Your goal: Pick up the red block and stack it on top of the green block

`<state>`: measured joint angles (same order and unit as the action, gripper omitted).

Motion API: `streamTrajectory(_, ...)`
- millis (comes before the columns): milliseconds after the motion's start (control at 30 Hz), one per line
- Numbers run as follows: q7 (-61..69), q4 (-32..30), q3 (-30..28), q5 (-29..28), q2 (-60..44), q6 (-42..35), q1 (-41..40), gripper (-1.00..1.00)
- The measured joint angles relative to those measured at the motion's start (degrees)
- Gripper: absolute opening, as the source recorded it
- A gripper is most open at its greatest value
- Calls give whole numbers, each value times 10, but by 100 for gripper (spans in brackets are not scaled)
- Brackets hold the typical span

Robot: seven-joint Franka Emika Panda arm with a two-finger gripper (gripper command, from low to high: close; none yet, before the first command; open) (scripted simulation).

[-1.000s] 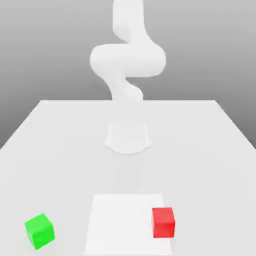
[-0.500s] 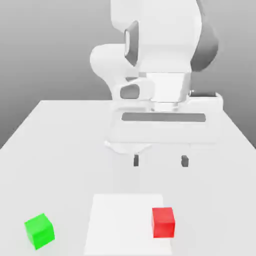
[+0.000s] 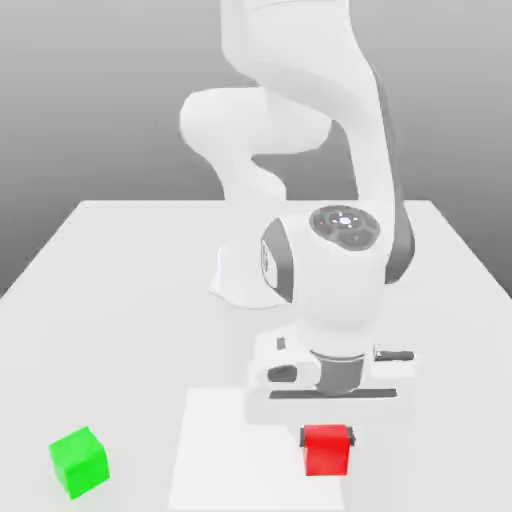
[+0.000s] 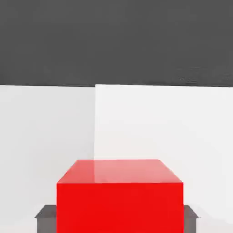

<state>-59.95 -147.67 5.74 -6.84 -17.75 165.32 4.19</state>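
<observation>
Two fingertips of the claw (image 3: 327,437) were closed against opposite sides of the red block (image 3: 326,451), with no gap seen at either side; the claw was shut as far as the block's width allowed. The red block sat upright over the edge of the white sheet (image 3: 235,450), partly on it and partly on the table (image 3: 130,330), and no lift was evident. The green block (image 3: 79,462) stood well apart, toward the exterior view's left, turned at an angle to the red one. Principal risk, in this inspector's judgement: a hold too weak or off centre could have let the red block slip or tilt during lifting. Secondary risk: if the block were set down without matching the green block's turn, its corners would have overhung, and a poorly centred release could have tipped it off. Carrying it too low could have knocked the green block aside. Compared with the earlier exterior frames, the arm had come down over the red block and the fingertips, previously wide apart and empty, had closed on it. Both blocks appeared unmoved.
</observation>
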Motion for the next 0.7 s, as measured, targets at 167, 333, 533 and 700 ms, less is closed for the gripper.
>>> streamTrajectory(167, 14, -7, 13, 19, 44, -37, -9, -100)
streamTrajectory(333, 28, 5, -17, 53, 100, -104, -50, -100)
streamTrajectory(533, 22, 51, -104, 81, 99, -149, -141, -100)
streamTrajectory(700, 34, 87, -143, 119, 29, -118, -202, -100)
